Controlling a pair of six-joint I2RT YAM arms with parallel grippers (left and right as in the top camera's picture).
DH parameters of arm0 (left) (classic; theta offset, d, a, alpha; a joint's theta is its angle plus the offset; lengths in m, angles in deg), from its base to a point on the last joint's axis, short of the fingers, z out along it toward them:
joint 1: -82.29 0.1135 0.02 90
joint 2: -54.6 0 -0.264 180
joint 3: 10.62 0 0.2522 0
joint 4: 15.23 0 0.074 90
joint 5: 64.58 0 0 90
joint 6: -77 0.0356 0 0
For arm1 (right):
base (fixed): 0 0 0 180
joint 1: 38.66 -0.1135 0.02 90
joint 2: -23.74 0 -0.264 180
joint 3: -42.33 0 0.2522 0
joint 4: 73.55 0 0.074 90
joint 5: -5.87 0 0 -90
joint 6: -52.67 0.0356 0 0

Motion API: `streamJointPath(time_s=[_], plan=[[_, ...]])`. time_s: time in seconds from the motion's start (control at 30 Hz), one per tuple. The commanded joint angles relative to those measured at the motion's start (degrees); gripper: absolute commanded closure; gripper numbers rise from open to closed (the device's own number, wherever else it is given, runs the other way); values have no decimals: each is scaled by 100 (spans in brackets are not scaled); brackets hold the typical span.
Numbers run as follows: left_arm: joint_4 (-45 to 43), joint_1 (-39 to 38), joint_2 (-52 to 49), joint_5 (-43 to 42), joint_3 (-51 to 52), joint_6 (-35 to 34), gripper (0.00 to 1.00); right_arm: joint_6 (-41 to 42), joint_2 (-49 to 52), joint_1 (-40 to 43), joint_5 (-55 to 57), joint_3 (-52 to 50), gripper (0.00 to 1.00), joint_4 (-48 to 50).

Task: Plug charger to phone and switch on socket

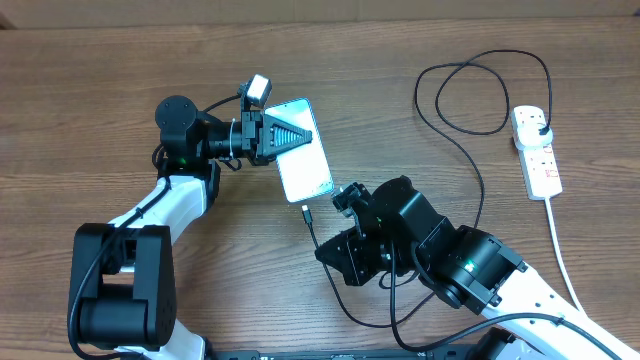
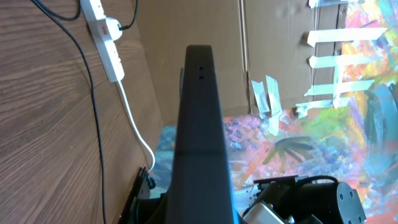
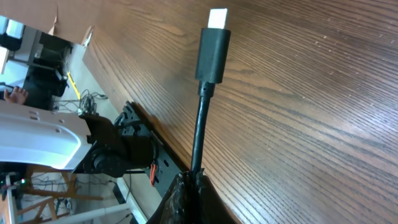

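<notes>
My left gripper (image 1: 303, 135) is shut on the phone (image 1: 308, 165), holding it tilted above the table with its light screen facing up. In the left wrist view the phone's dark edge (image 2: 199, 124) rises straight out of the gripper (image 2: 199, 214). My right gripper (image 1: 326, 250) is shut on the charger cable (image 3: 199, 130) a little behind its connector tip (image 1: 306, 212). That tip (image 3: 213, 43) points toward the phone's lower end, a short gap away. The black cable (image 1: 470, 170) loops back to a white plug adapter (image 1: 541, 126) in the white socket strip (image 1: 540, 160).
The socket strip (image 2: 102, 25) with its red switch and white cord (image 2: 134, 124) lies at the table's right side. The white cord (image 1: 565, 255) runs to the front edge. Cable loops (image 1: 470, 95) lie on the wood at the back right.
</notes>
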Motion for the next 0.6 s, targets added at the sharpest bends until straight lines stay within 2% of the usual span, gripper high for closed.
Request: streamJointPath(time_s=[0.0, 0.13, 0.57], plan=[[-48, -37, 55, -216, -2, 50, 96, 87, -35, 15, 227, 2, 96, 46], [-50, -37, 55, -280, -2, 50, 96, 361, -35, 15, 354, 2, 96, 46], [-46, -37, 55, -330, -2, 44, 96, 382, -35, 15, 354, 2, 96, 52]])
